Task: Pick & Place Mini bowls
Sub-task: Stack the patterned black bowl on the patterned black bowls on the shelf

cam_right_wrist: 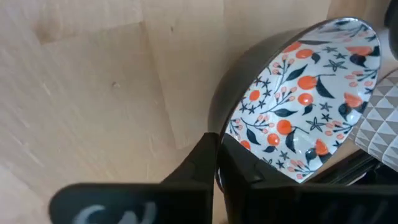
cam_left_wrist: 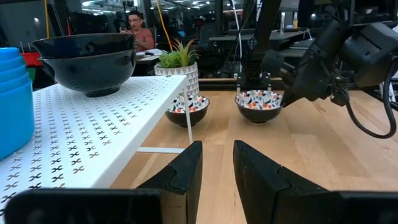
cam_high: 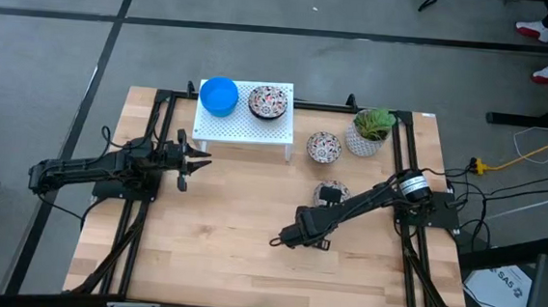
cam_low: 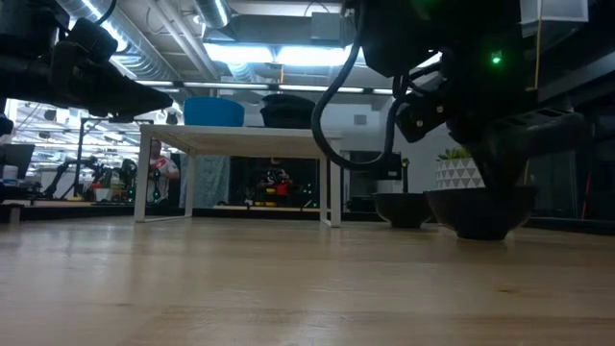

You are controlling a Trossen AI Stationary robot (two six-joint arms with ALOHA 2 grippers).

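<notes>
A robotics lab: the pale wooden table (cam_high: 247, 258) sits on grey concrete floor (cam_high: 49, 51), trailing cables, exposed silver ceiling ducts (cam_low: 159, 43) and strip lights overhead, a seated person (cam_left_wrist: 138, 34) beyond.

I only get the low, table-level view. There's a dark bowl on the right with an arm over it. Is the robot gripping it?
Observer: Yes. The right wrist view shows the right gripper shut on the rim of that floral bowl, one finger inside and one outside.
Operator: Floral? It looks black to me.
Observer: Inside it is white with red-and-dark flowers. So is the second floral bowl, which sits beside the plant pot.
Operator: And the other arm?
Observer: From above, the left gripper hovers open in front of the white stand, holding nothing.
</notes>
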